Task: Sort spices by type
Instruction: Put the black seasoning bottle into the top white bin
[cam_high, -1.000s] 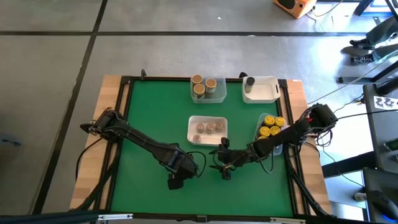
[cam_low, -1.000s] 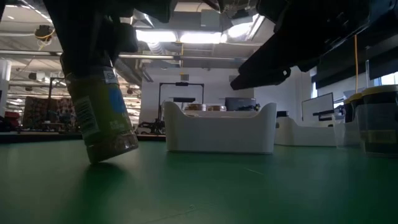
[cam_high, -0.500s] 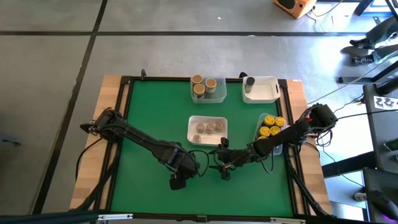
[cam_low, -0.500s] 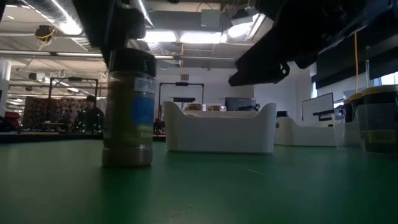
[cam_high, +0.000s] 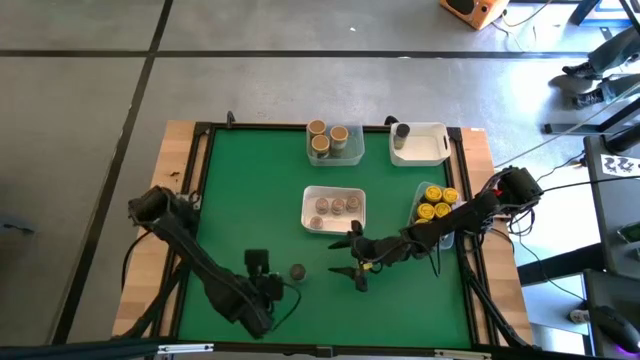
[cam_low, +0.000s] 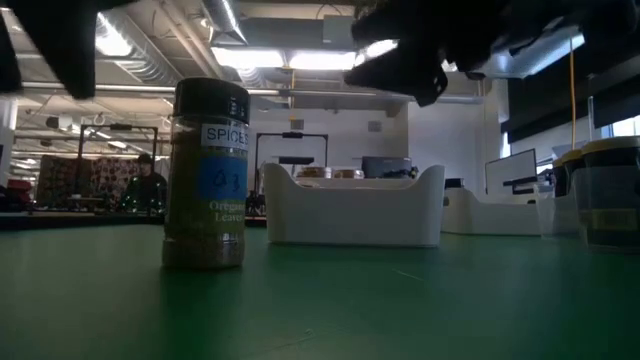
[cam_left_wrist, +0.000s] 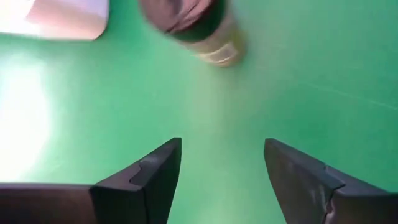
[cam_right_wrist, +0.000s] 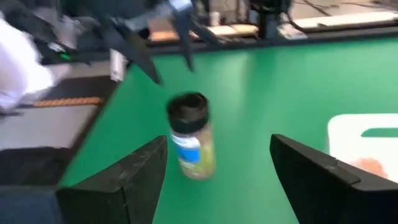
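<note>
My left gripper (cam_high: 262, 278) hangs near the table's front edge, jaws spread and holding nothing, just beside the dark-lidded jar (cam_high: 297, 271) that stands upright and free on the green mat (cam_high: 250, 190). My right gripper (cam_high: 352, 262) hovers on the jar's other side, jaws spread wide and empty too. Other jars sit in the trays: tan lids (cam_high: 335, 206) at the middle, yellow lids (cam_high: 434, 202) at the right.

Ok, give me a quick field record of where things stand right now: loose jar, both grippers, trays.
loose jar: dark-lidded spice jar, upright on the green mat, nothing touching it
left gripper: open, empty, beside the jar
right gripper: open, empty, on the jar's other side
trays: tan-lid jars, yellow-lid jars, centre tray with four jars
</note>
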